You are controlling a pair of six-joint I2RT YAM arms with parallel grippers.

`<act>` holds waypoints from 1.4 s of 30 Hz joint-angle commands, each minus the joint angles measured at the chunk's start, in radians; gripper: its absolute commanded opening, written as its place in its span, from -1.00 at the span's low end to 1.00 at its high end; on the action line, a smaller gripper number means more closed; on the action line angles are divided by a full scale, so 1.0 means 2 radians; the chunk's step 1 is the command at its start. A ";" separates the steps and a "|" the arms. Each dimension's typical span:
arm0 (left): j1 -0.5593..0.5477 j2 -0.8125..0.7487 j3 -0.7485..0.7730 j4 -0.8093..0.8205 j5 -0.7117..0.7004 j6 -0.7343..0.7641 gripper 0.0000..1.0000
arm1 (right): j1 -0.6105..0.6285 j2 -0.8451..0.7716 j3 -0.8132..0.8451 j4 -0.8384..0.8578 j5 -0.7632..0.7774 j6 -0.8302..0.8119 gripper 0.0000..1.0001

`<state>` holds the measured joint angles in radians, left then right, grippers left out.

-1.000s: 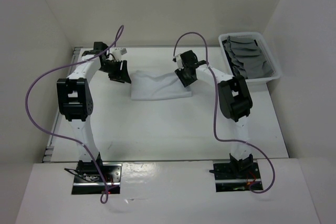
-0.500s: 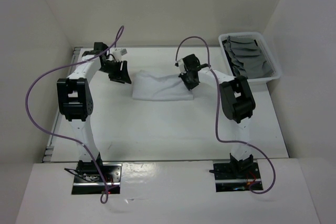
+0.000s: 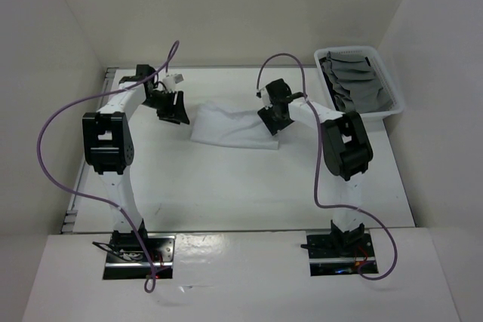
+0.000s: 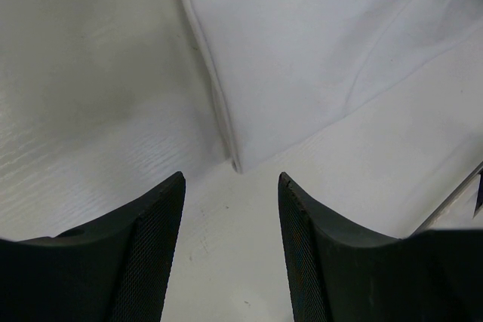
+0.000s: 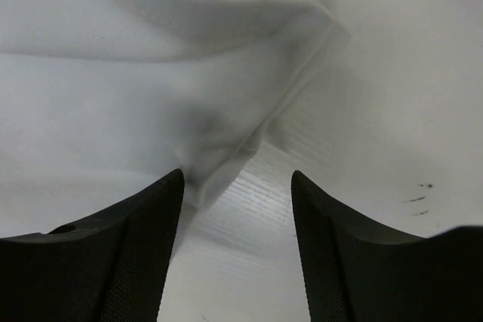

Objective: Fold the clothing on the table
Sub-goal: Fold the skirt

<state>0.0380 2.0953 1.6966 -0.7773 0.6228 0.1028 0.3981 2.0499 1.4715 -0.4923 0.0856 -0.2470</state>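
A white piece of clothing lies folded flat at the back middle of the white table. My left gripper hovers just off its left edge, open, with bare table between the fingers; a corner of the clothing shows ahead in the left wrist view. My right gripper stands over the cloth's right end, open. In the right wrist view the rumpled edge of the clothing lies right in front of the left finger, with nothing held between the jaws.
A white bin holding several grey folded cloths stands at the back right corner. White walls enclose the table at the back and on both sides. A metal rail runs along the left edge. Purple cables loop above both arms.
The right gripper shut on the cloth's right end, pulled it slightly, then opened and let go. The cloth's right part now lies skewed. The left arm barely moved.
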 commanded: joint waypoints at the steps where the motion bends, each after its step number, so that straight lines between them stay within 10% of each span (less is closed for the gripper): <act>1: 0.006 -0.033 -0.007 0.014 0.016 0.004 0.20 | 0.010 -0.048 0.039 -0.028 -0.004 0.004 0.30; 15: 0.056 -0.140 -0.058 0.043 0.031 -0.024 0.20 | 0.106 0.007 0.145 -0.024 -0.061 -0.008 0.35; 42: 0.061 -0.130 -0.086 0.030 0.040 0.009 0.20 | 0.021 0.253 0.448 -0.120 -0.059 -0.007 0.32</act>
<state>0.1558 1.8259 1.5326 -0.7136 0.6609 0.0834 0.4694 2.5153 2.3310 -0.6773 -0.0994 -0.2848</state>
